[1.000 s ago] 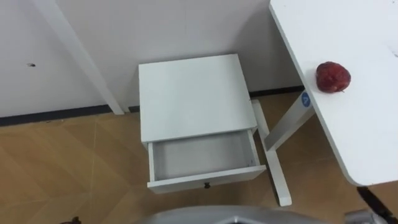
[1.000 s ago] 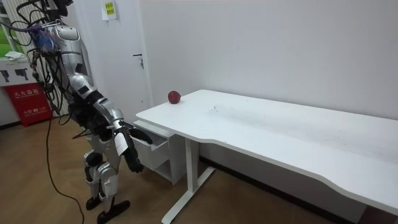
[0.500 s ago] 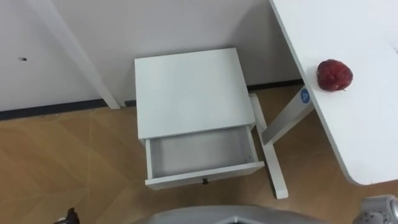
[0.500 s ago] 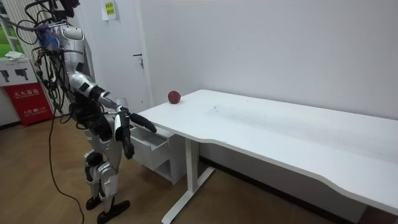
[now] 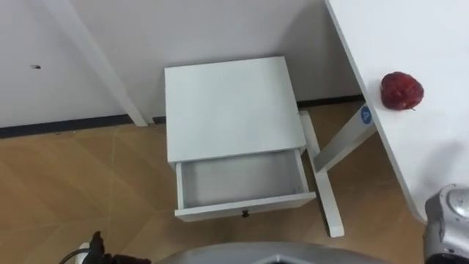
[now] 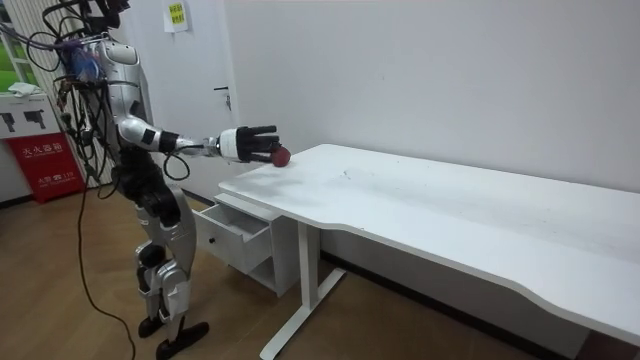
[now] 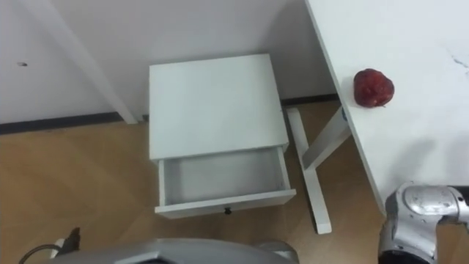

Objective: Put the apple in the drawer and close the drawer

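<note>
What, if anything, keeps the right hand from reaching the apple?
Probably nothing, so yes: the right hand is held up, open, close to the apple near the desk edge, with bare desktop around it.

Dark red apple (image 5: 401, 91) is seen lying on white table (image 5: 410, 37) near its edge. White drawer (image 5: 240, 180) is pulled open.

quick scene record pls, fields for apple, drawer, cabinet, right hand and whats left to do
apple: on the white desk, near its edge, not held
drawer: pulled open, empty
bedside cabinet: on the floor beside the desk
right hand: open, held out at desk height, fingers toward the apple
left to do: grasp apple, put in drawer, shut drawer
</note>
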You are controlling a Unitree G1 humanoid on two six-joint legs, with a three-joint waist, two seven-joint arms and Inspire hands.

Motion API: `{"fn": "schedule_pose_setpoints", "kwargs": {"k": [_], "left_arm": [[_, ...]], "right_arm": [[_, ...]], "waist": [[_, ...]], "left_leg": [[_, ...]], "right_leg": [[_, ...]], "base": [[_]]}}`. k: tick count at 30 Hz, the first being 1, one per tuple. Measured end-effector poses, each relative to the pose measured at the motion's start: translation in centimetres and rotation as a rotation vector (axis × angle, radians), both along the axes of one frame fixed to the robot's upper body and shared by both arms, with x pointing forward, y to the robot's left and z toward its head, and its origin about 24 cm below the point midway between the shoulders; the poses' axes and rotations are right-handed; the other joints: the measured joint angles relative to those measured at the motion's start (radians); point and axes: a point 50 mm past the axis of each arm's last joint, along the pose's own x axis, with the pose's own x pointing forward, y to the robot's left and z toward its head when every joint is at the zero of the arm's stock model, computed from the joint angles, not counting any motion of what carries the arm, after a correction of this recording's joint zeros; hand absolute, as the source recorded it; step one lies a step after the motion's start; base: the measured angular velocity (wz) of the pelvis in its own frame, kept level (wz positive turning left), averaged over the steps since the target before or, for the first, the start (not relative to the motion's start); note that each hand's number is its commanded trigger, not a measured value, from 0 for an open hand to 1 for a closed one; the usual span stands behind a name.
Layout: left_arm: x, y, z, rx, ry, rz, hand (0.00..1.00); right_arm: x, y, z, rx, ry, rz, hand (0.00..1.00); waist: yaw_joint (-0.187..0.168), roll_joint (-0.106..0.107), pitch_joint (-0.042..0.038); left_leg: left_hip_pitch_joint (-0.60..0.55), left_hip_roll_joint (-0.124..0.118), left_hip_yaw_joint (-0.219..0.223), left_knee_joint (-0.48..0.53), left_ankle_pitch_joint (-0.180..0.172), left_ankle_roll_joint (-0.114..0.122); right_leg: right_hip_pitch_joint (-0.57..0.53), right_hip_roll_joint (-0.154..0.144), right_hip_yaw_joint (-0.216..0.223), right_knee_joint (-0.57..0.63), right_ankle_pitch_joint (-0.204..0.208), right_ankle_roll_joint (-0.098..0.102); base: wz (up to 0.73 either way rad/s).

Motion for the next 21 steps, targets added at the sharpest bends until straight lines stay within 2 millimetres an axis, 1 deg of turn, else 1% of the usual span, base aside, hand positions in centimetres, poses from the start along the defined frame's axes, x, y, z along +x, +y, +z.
{"fn": "schedule_pose_setpoints", "kwargs": {"k": [3, 4, 7, 9, 12, 17, 21], "left_arm": [[0.0, -0.3, -0.1, -0.007, 0.006, -0.023, 0.0], [0.0, -0.4, -0.1, -0.01, 0.008, -0.03, 0.0], [0.4, -0.5, -0.1, -0.011, -0.003, -0.039, 0.0], [0.4, -0.5, -0.1, -0.011, -0.002, -0.04, 0.0], [0.1, -0.4, -0.1, -0.01, 0.003, -0.038, 0.0], [-0.2, -0.5, -0.1, -0.01, 0.011, -0.035, 0.0], [-0.4, -0.5, -0.1, -0.01, 0.016, -0.034, 0.0]], "right_arm": [[1.4, 1.6, 0.8, -0.034, -0.018, 0.125, 0.0], [1.9, 2.1, 1.0, -0.043, -0.018, 0.174, 0.0], [2.7, 3.2, 1.4, -0.042, -0.023, 0.283, 0.0], [3.2, 3.7, 1.6, -0.042, -0.026, 0.344, 0.0], [3.7, 4.2, 1.9, -0.041, -0.031, 0.414, 0.0], [4.2, 4.8, 1.5, 0.008, -0.014, 0.518, 0.0], [4.1, 4.9, 0.9, 0.037, 0.021, 0.58, 0.0]], "waist": [[0.004, 0.0, -0.0005], [0.011, 0.002, -0.0013], [0.025, 0.001, -0.0013], [0.025, -0.001, -0.0019], [0.029, 0.0, -0.0018], [0.026, 0.007, -0.0046], [0.025, 0.01, -0.004]], "left_leg": [[0.001, 0.0, 0.0, 0.0, 0.0, 0.0], [0.0, 0.0, 0.0, 0.0, 0.0, 0.0], [-0.001, 0.0, 0.0, 0.0, 0.0, 0.0], [-0.003, 0.0, 0.0, 0.0, 0.0, 0.0], [-0.008, 0.0, 0.0, 0.0, 0.0, 0.0], [-0.007, 0.001, -0.001, 0.0, 0.0, 0.0], [-0.008, 0.001, -0.001, -0.001, 0.0, 0.0]], "right_leg": [[0.0, 0.0, 0.0, 0.0, 0.0, 0.0], [0.0, 0.0, 0.0, 0.0, 0.0, 0.0], [0.0, 0.0, 0.0, -0.002, 0.0, 0.0], [0.001, -0.001, -0.002, -0.002, 0.0, 0.0], [0.001, -0.002, -0.006, -0.001, 0.0, 0.0], [0.004, -0.011, -0.023, -0.001, 0.001, 0.0], [0.004, -0.012, -0.03, 0.0, 0.001, 0.0]], "base": [[0.0], [0.0], [0.0], [0.03], [0.0], [0.03], [0.04]]}}
